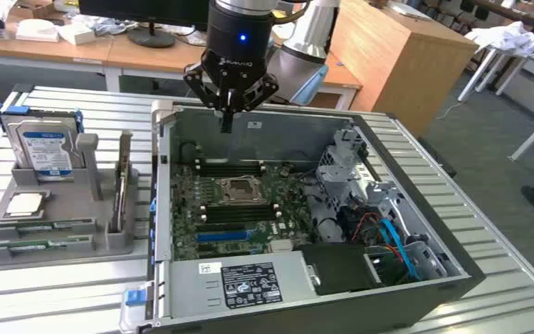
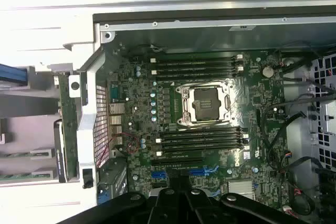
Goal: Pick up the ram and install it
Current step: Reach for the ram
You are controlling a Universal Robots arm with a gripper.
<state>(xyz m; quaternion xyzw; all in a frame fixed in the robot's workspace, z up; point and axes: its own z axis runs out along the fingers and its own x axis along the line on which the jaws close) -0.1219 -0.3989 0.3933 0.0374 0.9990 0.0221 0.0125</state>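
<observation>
The ram (image 1: 44, 227), a flat green stick with a white sticker, lies in the grey holder (image 1: 7, 257) at the exterior view's left. A matching second stick (image 1: 37, 245) lies just in front of it. Both sticks (image 2: 23, 155) show at the edge of the wrist view. My gripper (image 1: 227, 124) hangs over the back of the open computer case (image 1: 416, 209), well away from the holder, fingers together with nothing between them. Below it the motherboard (image 1: 188, 209) shows black memory slots (image 2: 202, 135) on both sides of the CPU socket (image 2: 203, 103). The gripper (image 2: 176, 196) looks straight down on this.
A blue-labelled hard drive (image 1: 44, 149) and thin upright boards (image 1: 122, 181) stand in the holder, beside a CPU chip (image 1: 24, 203). The power supply (image 1: 248, 282) fills the case's front, with cables (image 1: 388, 236) on the exterior view's right. Wooden desks (image 1: 156, 59) stand behind.
</observation>
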